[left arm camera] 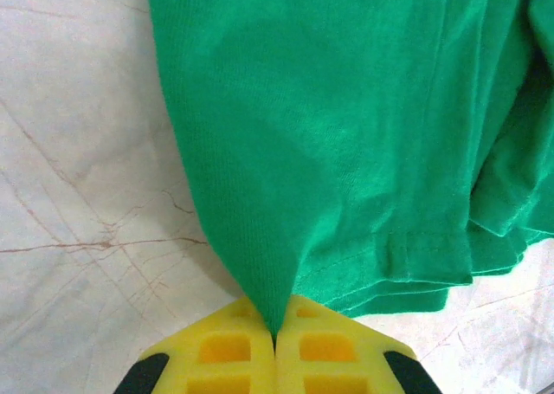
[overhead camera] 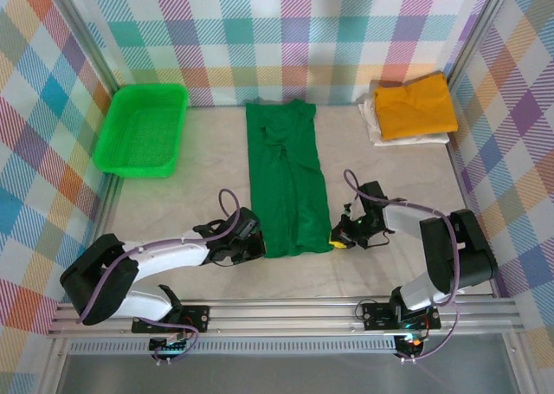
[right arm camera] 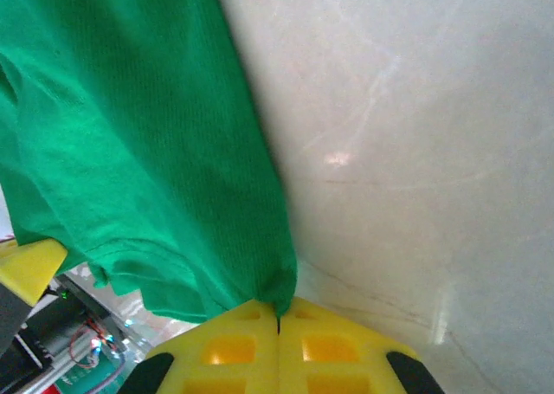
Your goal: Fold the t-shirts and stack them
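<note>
A dark green t-shirt (overhead camera: 288,177) lies folded into a long strip down the middle of the table. My left gripper (overhead camera: 257,242) is shut on its near left corner; in the left wrist view the cloth (left arm camera: 346,134) is pinched between the yellow fingertips (left arm camera: 225,346). At the near right corner my right gripper (overhead camera: 339,239) is shut on the hem, where the green cloth (right arm camera: 130,143) runs into the closed yellow fingertips (right arm camera: 325,342). A mustard yellow t-shirt (overhead camera: 415,106) lies folded on a white t-shirt (overhead camera: 374,127) at the back right.
A bright green mesh basket (overhead camera: 143,128) stands at the back left. Checked walls close in the table on three sides. A metal rail (overhead camera: 286,312) runs along the near edge by the arm bases.
</note>
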### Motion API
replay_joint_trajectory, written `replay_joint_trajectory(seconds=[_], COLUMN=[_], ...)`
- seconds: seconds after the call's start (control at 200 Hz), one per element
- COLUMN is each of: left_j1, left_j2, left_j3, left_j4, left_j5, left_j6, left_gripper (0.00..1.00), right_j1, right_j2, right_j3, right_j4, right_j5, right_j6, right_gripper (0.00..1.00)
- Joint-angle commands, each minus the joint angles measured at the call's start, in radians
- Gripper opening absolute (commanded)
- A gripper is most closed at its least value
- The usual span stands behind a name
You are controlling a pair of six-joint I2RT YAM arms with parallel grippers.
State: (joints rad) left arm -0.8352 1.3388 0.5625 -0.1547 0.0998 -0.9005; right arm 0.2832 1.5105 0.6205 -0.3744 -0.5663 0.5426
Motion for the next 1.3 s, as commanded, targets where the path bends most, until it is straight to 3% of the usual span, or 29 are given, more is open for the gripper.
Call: replay_joint_trajectory(seconds=[0.0, 0.175, 0.445, 0.63, 0.8, 0.96, 1.295], left_j1=[0.01, 0.012, -0.032, -0.036, 0.009, 0.16, 0.366], left_j2=[-0.04, -0.134, -0.376, -0.452, -0.402, -0.304, 0.088], left_j3=[-0.031, -0.059, -0.107, -0.104, 0.027, 0.129, 0.422], left_j4=[-0.011, -0.112, -0.327, -0.336, -0.391, -0.272, -0.245], left_j5=[-0.03, -0.048, 0.025, 0.021, -0.045, 0.068, 0.126], left_j6=[0.006, 0.024, -0.029, -0.048, 0.035, 0.096, 0.388], left_gripper=[0.0, 0.0, 0.0, 0.0, 0.0, 0.0, 0.0], right_j1=[0.01, 0.039, 0.157, 0.164, 0.163, 0.143, 0.017], right_j2=[-0.055, -0.141, -0.376, -0.501, -0.42, -0.275, 0.006], right_j3=[-0.01, -0.058, -0.189, -0.169, -0.043, 0.124, 0.438], right_j4=[-0.007, -0.085, -0.158, -0.177, -0.199, -0.168, -0.123], right_j5=[-0.026, 0.004, 0.009, 0.01, 0.083, 0.127, 0.192], right_j6=[0.019, 0.026, 0.163, 0.234, 0.186, 0.155, 0.035], right_gripper=[0.0, 0.0, 0.0, 0.0, 0.0, 0.0, 0.0])
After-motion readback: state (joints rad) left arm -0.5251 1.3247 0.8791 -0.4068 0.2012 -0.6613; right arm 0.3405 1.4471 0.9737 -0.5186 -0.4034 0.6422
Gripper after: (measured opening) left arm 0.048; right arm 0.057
